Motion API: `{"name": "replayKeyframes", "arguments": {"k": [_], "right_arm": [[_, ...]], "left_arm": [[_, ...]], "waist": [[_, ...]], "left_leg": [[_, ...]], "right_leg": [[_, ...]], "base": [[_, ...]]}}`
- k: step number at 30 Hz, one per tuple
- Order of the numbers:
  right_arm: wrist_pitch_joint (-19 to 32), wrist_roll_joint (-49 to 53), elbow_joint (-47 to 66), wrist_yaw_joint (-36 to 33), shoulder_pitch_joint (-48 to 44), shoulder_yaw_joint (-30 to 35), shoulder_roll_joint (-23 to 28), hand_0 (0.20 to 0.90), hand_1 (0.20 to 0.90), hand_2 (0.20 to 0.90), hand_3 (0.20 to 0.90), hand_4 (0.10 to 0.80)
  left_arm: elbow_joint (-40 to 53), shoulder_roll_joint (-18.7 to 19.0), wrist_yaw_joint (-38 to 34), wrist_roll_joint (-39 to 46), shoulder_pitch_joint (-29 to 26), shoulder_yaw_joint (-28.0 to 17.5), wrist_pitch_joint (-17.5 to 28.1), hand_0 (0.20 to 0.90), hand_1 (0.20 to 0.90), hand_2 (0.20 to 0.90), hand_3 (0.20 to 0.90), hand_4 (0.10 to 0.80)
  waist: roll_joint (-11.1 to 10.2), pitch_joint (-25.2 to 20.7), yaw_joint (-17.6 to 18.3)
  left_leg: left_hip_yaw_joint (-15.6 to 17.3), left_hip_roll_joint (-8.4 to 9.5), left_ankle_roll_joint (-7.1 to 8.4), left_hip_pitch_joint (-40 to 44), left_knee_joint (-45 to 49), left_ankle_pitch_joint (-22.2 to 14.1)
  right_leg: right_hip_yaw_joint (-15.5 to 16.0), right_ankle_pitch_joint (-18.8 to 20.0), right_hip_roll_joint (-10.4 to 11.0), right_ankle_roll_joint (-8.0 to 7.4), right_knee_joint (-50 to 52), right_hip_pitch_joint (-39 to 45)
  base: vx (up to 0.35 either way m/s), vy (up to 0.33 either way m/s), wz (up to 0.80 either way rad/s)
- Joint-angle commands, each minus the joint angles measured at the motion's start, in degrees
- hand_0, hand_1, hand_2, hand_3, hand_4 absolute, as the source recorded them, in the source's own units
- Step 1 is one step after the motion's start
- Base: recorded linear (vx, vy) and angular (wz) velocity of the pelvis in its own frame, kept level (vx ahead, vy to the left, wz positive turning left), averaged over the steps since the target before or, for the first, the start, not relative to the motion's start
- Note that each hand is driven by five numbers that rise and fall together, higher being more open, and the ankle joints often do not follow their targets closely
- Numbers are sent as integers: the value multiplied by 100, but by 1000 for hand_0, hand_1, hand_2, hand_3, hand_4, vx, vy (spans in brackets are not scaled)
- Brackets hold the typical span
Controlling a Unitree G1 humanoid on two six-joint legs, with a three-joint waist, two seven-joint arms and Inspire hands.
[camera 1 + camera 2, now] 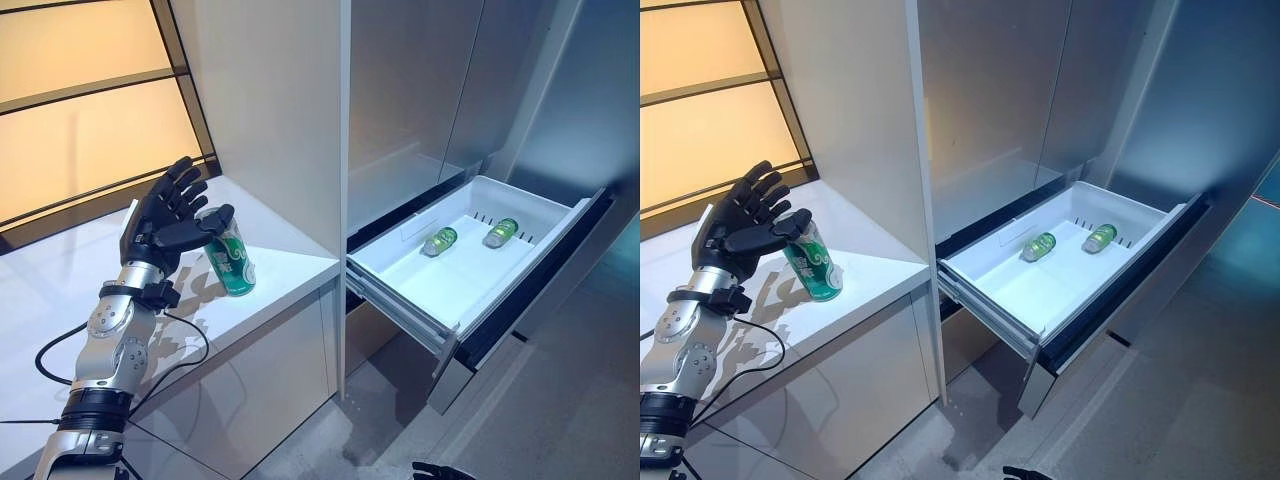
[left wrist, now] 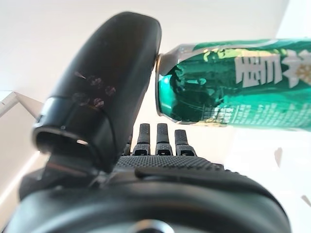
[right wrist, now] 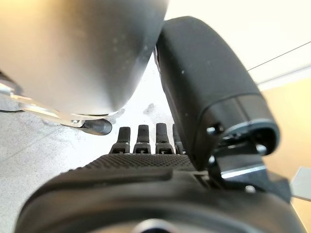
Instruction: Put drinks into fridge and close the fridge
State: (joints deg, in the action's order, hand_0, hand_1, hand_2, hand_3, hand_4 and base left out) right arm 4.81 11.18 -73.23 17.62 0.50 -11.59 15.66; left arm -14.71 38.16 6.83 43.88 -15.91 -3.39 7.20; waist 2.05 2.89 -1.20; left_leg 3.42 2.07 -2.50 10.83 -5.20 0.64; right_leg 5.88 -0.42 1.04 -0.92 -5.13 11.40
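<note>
Green aluminium drink can (image 1: 232, 264) stands tilted on the white counter (image 1: 285, 262); wide-spread left hand (image 1: 165, 222) merely thumb-touches it, risking toppling.

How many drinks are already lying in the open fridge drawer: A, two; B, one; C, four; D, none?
A: two green drinks, one and another, lie on their sides toward the back of the white drawer, while a third green can stands on the counter at the left hand.
</note>
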Motion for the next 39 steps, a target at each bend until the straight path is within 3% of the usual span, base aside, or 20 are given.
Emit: {"name": "replayKeyframes", "arguments": {"k": [1,8,19,28,39], "right_arm": [[11,-203,-212,115,-216,-66,201,900,900,900,900,800],[52,-202,-243,127,-216,-88,200,900,900,900,900,800],[87,-228,-282,143,-217,-92,198,900,900,900,900,800],[76,-214,-265,146,-227,-99,228,900,900,900,900,800],[33,-205,-237,163,-237,-60,280,900,900,900,900,800]], "left_arm": [[119,334,-93,224,-993,-408,868,900,900,900,900,800],[380,342,-157,340,-1091,-399,1212,900,900,900,900,800],[571,318,-53,215,-1077,-333,1115,900,900,900,900,800],[445,407,434,157,-986,-236,476,900,900,900,900,800],[215,607,787,-52,-971,-183,99,900,900,900,900,800]], "waist": [[85,-133,60],[86,-149,82],[95,-150,92],[110,-122,79],[138,-90,73]], "left_leg": [[160,-88,261,12,103,-434],[177,-89,258,14,94,-433],[173,-83,253,19,87,-435],[170,-81,249,29,99,-432],[181,-79,254,33,108,-420]], "right_leg": [[141,-556,-14,-247,523,-241],[96,-545,-28,-244,517,-254],[69,-545,-43,-239,517,-258],[78,-539,-39,-246,521,-242],[95,-521,-31,-262,520,-235]], "base": [[0,0,0],[0,0,0],[0,0,0],[0,0,0],[0,0,0]]}}
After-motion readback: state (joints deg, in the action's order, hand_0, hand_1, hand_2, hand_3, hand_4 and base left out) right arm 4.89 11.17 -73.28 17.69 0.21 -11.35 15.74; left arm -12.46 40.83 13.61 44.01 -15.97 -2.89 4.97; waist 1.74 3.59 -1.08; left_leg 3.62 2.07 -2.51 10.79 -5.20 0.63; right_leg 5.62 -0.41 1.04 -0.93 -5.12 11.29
